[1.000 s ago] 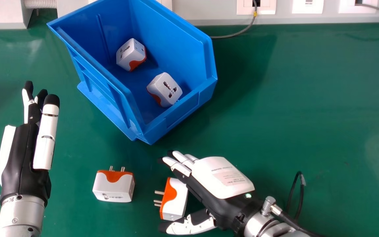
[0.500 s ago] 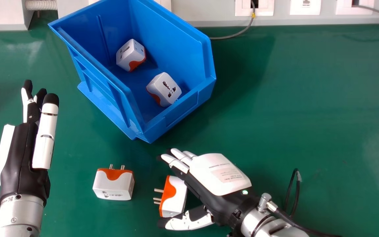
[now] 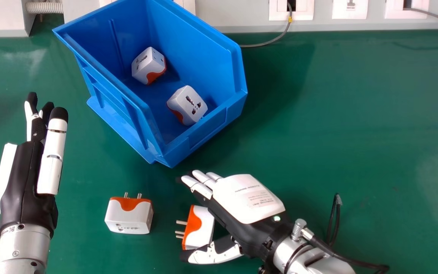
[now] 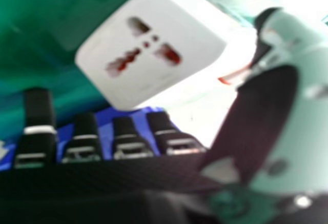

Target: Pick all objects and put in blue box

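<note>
While the left hand (image 3: 23, 179) is open and empty, the right hand (image 3: 247, 199), also open, has an ungripped adapter (image 3: 200, 230) between its thumb and fingers.

On table (image 3: 337, 114): blue box (image 3: 203, 131), cable (image 3: 261, 45), left adapter (image 3: 129, 219), right adapter (image 3: 200, 228).

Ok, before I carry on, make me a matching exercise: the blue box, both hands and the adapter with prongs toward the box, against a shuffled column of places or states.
Things
1. Blue box
2. Left hand
3. Right hand
4. Adapter with prongs toward the box

Places or states
A. Between the two hands, touched by neither
B. Thumb and fingers either side of an adapter
C. Two adapters inside
D. Fingers straight, at the head view's left

Pairs: 1-C, 2-D, 3-B, 4-A
</note>
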{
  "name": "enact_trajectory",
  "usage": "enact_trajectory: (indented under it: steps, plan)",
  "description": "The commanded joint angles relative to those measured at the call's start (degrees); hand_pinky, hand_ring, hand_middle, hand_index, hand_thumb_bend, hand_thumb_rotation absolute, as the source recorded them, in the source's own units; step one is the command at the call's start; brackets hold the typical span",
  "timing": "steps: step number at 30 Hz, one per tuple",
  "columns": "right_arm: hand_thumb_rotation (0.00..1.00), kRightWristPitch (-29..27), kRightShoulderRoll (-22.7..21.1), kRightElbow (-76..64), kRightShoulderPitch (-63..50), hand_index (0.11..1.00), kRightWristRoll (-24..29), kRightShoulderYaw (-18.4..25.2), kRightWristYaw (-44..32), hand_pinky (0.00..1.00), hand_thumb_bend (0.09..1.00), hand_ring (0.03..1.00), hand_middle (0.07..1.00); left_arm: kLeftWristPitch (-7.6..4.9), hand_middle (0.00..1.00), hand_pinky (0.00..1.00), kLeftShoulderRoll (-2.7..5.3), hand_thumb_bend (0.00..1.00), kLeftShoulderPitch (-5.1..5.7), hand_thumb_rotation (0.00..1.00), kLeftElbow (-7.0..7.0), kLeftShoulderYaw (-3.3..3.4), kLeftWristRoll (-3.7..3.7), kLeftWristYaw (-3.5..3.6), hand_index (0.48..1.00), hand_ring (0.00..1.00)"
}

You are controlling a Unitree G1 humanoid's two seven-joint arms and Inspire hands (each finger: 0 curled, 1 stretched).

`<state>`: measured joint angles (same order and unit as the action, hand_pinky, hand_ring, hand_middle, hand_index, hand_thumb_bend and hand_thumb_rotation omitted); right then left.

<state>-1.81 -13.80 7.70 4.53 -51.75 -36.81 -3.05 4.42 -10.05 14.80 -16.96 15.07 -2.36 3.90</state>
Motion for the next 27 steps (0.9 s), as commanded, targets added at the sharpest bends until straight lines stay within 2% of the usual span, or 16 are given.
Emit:
enact_trajectory:
  steps: [1, 14, 27]
  plan:
    - [0.53, 1.5, -0.3, 2.9, -1.0, 0.939, 0.2, -1.8, -4.2, 0.88, 0.371, 0.944, 0.970, -0.10, 1.00, 1.00, -0.61, 0.36, -0.75, 1.00, -1.65, 0.54, -0.18, -0.17, 1.000, 1.00]
    - [0.53, -1.2, -2.1, 2.2, -0.1, 0.934, 3.3, -1.9, -6.5, 0.88, 0.345, 0.941, 0.967, -0.53, 1.00, 1.00, -0.66, 0.35, -1.06, 1.00, -1.24, 0.58, -0.28, -0.04, 1.000, 1.00]
    - [0.52, 2.8, -4.1, -3.3, 1.3, 0.911, 5.4, -1.4, -18.5, 0.85, 0.327, 0.915, 0.941, 1.03, 1.00, 1.00, -0.72, 0.36, -1.90, 1.00, -1.81, 0.34, -0.23, -0.06, 1.000, 1.00]
